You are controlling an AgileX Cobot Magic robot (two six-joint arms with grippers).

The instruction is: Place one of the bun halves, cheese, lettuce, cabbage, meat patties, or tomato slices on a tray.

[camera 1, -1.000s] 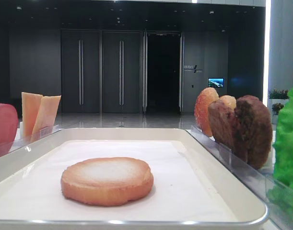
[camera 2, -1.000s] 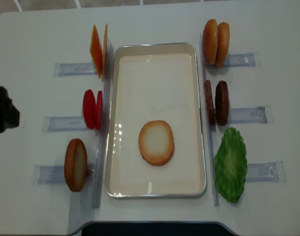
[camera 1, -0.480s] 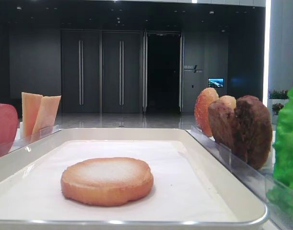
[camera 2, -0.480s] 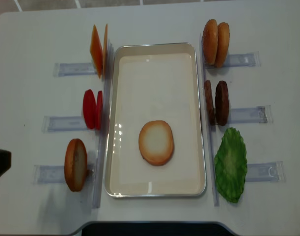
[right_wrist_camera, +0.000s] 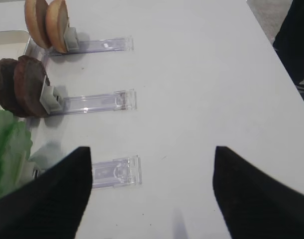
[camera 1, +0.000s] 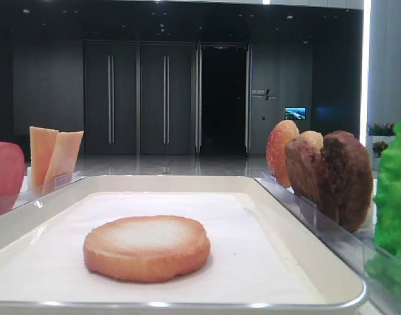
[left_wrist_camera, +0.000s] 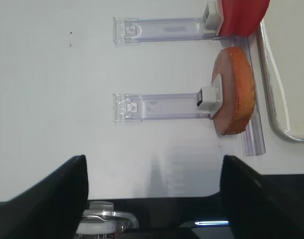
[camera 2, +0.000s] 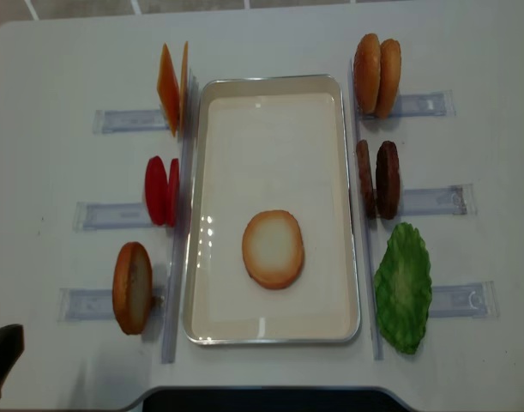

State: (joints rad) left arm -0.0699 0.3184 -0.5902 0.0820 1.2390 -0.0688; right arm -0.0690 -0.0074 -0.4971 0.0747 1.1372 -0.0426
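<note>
One bun half (camera 2: 273,249) (camera 1: 146,247) lies flat, pale face up, on the cream tray (camera 2: 270,137) (camera 1: 187,180). A second bun half (camera 2: 132,287) (left_wrist_camera: 235,89) stands on edge left of the tray. Cheese (camera 2: 171,86), tomato slices (camera 2: 161,190), meat patties (camera 2: 379,179) (right_wrist_camera: 20,87) and lettuce (camera 2: 403,286) stand in holders beside the tray. Cabbage is out of view. My left gripper (left_wrist_camera: 154,184) (camera 2: 0,373) is open and empty over the table's front-left corner. My right gripper (right_wrist_camera: 152,189) is open and empty over bare table right of the lettuce.
Clear plastic holders (camera 2: 124,120) (right_wrist_camera: 114,172) (left_wrist_camera: 161,107) stick out from both sides of the tray. Two browner buns (camera 2: 376,75) stand at the back right. The table's front edge (left_wrist_camera: 156,173) runs just under my left gripper. A dark shape (right_wrist_camera: 296,40) stands beyond the table's right edge.
In the overhead view my left gripper has slid from the table's left edge down to the front-left corner, staying open. The bun half on the tray has not moved.
</note>
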